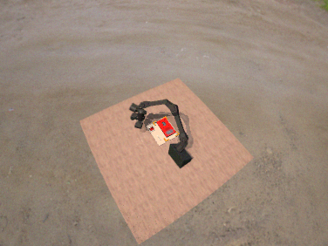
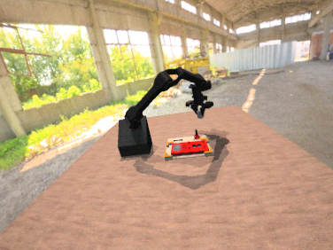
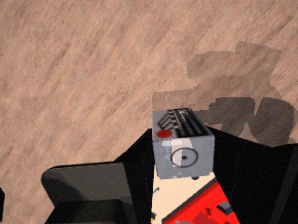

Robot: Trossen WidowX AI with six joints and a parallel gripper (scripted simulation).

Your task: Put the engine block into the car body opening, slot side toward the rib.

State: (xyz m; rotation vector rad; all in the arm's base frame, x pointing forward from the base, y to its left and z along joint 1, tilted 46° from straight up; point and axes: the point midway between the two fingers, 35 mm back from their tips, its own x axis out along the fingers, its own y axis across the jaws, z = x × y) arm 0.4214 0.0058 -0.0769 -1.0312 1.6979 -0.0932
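Count: 1 arm (image 1: pixel 180 123) (image 2: pixel 151 96), 1 black base box (image 1: pixel 181 160) (image 2: pixel 135 146), 1 gripper (image 1: pixel 139 119) (image 2: pixel 200 113) (image 3: pixel 174 131), 1 engine block (image 2: pixel 200 114) (image 3: pixel 183 156), 1 car body (image 1: pixel 158 139) (image 2: pixel 188 148) (image 3: pixel 172 192), 1 square work surface (image 1: pixel 131 183) (image 2: pixel 177 217) (image 3: pixel 75 75). On the block: 1 red disc (image 3: pixel 164 134), 1 ring mark (image 3: pixel 171 157). Behind: 1 corrugated fence (image 2: pixel 252 57).
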